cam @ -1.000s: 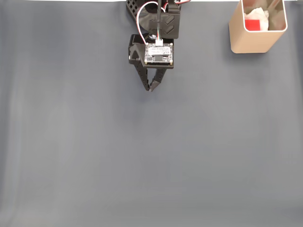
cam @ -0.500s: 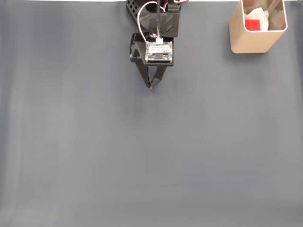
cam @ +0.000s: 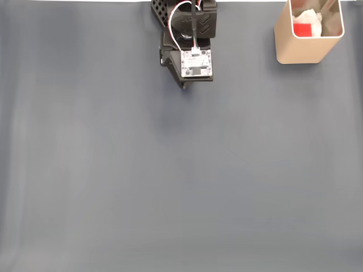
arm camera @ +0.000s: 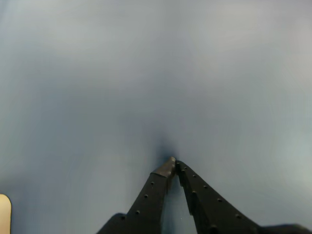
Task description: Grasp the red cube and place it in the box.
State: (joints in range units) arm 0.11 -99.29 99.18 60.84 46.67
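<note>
The red cube (cam: 302, 29) lies inside the tan box (cam: 299, 50) at the top right of the fixed view, beside some white material. My gripper (cam: 182, 86) is at the top centre, folded back under the arm's camera board, far to the left of the box. In the wrist view my gripper (arm camera: 174, 163) points at bare grey mat, its two black fingers (arm camera: 155, 191) meeting at the tips with nothing between them. A sliver of the box (arm camera: 4, 213) shows at the lower left edge of the wrist view.
A grey mat (cam: 181, 181) covers the whole table. The arm's black base (cam: 170, 8) stands at the top edge of the fixed view. A white strip runs along the far edge of the mat.
The gripper has drawn back toward the arm's base at the top of the fixed view and tucked under the camera board. The cube and the box have not moved.
</note>
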